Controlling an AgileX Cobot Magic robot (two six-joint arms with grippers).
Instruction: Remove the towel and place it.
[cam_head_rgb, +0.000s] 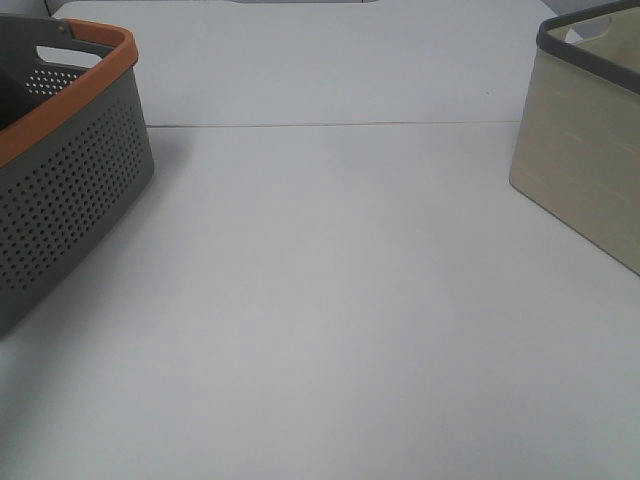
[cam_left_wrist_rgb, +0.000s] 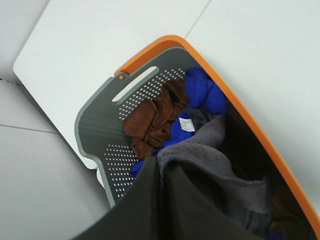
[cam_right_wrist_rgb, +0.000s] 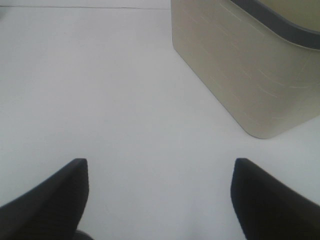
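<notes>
In the left wrist view the towel (cam_left_wrist_rgb: 215, 150), a dark grey-purple terry cloth with a small white tag (cam_left_wrist_rgb: 186, 124), rises out of the grey basket with an orange rim (cam_left_wrist_rgb: 150, 52). My left gripper (cam_left_wrist_rgb: 161, 167) is shut, its two dark fingers pressed together on the towel's near edge. The towel's lower folds hang back into the basket. The exterior high view shows neither gripper and only a corner of that basket (cam_head_rgb: 70, 170) at the left. My right gripper (cam_right_wrist_rgb: 160, 200) stands open over bare table with nothing between its fingers.
A brown cloth (cam_left_wrist_rgb: 152, 120) and a blue cloth (cam_left_wrist_rgb: 205, 92) lie in the orange-rimmed basket under the towel. A beige basket with a dark rim (cam_head_rgb: 585, 150) stands at the table's right, close ahead of my right gripper (cam_right_wrist_rgb: 240, 65). White tabletop (cam_head_rgb: 330, 300) stretches between the baskets.
</notes>
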